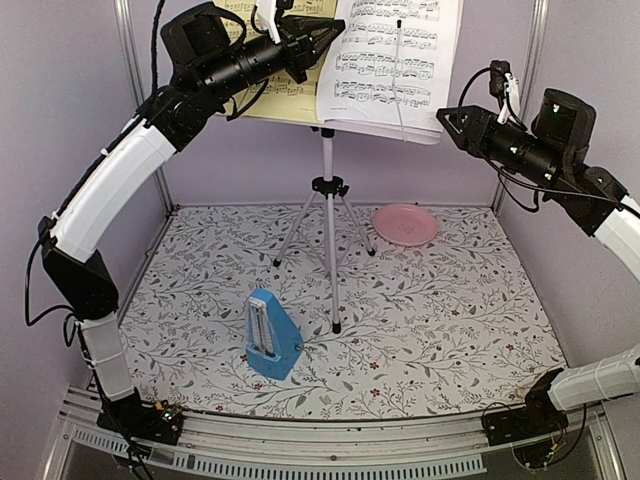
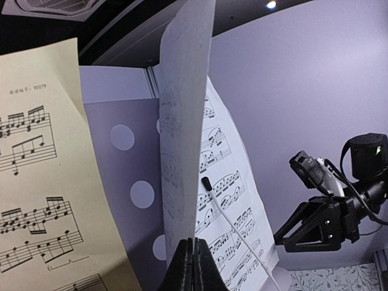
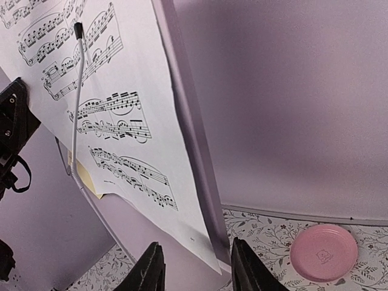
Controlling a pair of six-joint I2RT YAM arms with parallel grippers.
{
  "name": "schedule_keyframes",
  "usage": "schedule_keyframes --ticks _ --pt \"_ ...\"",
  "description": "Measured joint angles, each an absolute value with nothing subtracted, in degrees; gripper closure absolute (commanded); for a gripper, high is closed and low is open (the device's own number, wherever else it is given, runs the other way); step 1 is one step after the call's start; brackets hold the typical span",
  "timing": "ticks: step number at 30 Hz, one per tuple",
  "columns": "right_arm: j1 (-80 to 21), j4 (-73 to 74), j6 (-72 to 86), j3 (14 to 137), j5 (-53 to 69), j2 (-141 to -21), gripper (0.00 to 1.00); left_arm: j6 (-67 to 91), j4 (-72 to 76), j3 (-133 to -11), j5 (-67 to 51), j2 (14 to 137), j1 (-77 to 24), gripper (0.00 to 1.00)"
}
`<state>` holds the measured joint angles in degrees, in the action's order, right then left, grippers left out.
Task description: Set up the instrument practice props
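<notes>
The music stand (image 1: pixel 327 180) rises on silver tripod legs at the back centre. On its perforated desk (image 2: pixel 124 182) rest a yellow sheet (image 1: pixel 268 96) on the left and a white sheet (image 1: pixel 395 60) on the right. My left gripper (image 1: pixel 325 38) is shut on the white sheet's left edge, which curls up edge-on from its tips (image 2: pixel 194 257). My right gripper (image 1: pixel 443 118) is open, with the white sheet's lower right corner (image 3: pixel 209 251) and the desk's edge between its fingers (image 3: pixel 197 270) without touching. The blue metronome (image 1: pixel 272 335) stands upright on the table in front.
A thin white page-holder arm with a black tip (image 1: pixel 400 70) lies across the white sheet. A pink round plate (image 1: pixel 405 224) sits on the floral table cover at the back right. The tripod's feet spread around (image 1: pixel 335 325). Pale lavender walls close in behind.
</notes>
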<state>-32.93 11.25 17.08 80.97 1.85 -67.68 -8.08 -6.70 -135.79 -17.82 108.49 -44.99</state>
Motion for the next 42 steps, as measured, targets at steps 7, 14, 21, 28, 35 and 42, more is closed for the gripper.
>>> schedule_keyframes --ticks 7,14,21,28,35,42 --pt "-32.9 10.5 16.7 81.1 1.8 -67.6 0.58 -8.0 -6.4 -135.8 -18.4 108.7 -45.0 0.99" --pt "-32.3 10.2 16.6 81.1 1.9 -68.2 0.54 -7.4 -6.2 -135.8 -19.4 109.9 -45.2 1.0" --pt "-31.2 9.8 16.7 81.2 2.3 -68.3 0.57 -7.3 -5.9 -135.8 -20.2 110.0 -45.4 1.0" --pt "-29.1 8.3 17.4 81.2 5.2 -68.7 0.59 -7.3 -5.8 -135.8 -20.3 110.0 -45.4 1.0" --pt "-27.2 6.4 19.4 82.0 11.1 -70.2 0.63 -7.3 -5.8 -135.8 -20.3 110.0 -45.4 1.0" --pt "-27.0 5.9 20.4 83.5 16.2 -71.8 0.73 -7.3 -5.8 -135.8 -20.3 110.0 -45.4 1.0"
